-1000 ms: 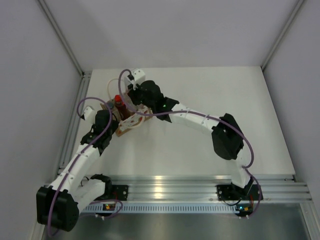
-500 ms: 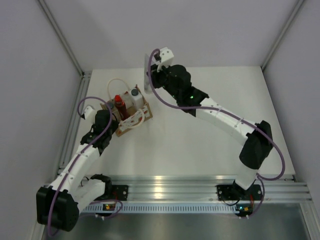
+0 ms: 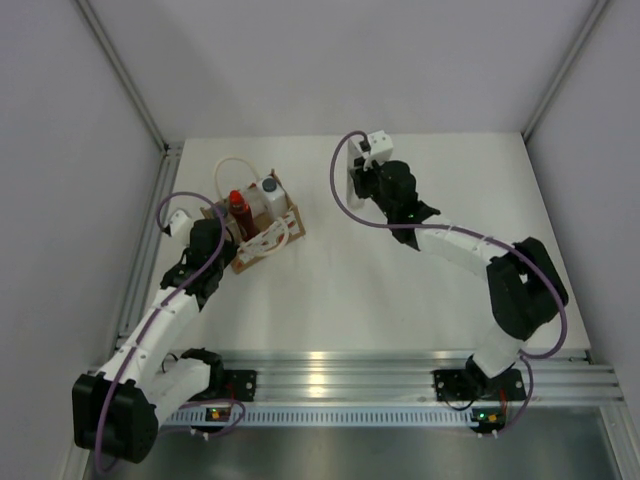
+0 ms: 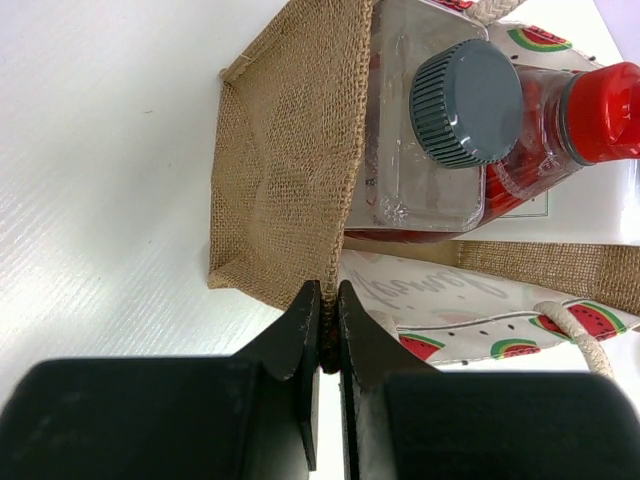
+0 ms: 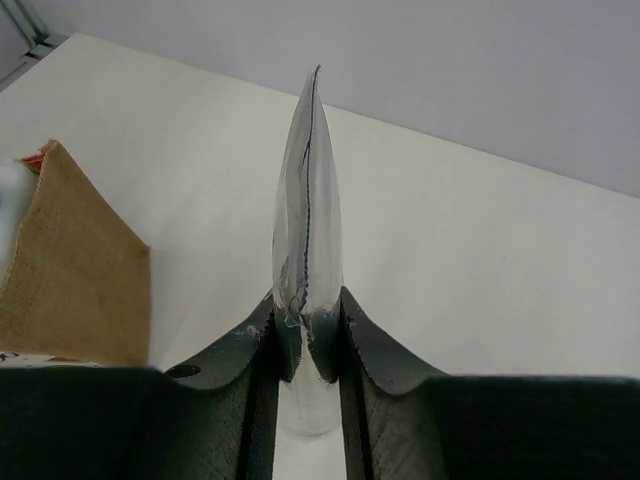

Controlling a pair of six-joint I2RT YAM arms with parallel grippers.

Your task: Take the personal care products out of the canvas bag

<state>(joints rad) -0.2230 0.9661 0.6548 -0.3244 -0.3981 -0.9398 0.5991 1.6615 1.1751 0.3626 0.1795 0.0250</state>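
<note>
The canvas bag (image 3: 275,232) stands at the back left of the table, tan with a white patterned side and a rope handle (image 3: 230,165). A red bottle (image 3: 238,205) and a pale bottle with a grey cap (image 3: 268,190) stand in it. The left wrist view shows them close up, the grey cap (image 4: 466,102) beside the red bottle (image 4: 600,97). My left gripper (image 4: 328,300) is shut on the bag's rim (image 4: 285,180). My right gripper (image 5: 308,325) is shut on the white tapered tube (image 5: 308,200) and holds it above the back middle of the table (image 3: 352,172). A white bottle with a dark cap shows.
The table (image 3: 400,290) is white, with grey walls on three sides and a metal rail along its near edge (image 3: 400,365). The bag's tan side shows at the left of the right wrist view (image 5: 60,260).
My right gripper has lifted the white tube out of the bag and carried it right, to the back middle of the table. The left gripper and bag have not moved.
</note>
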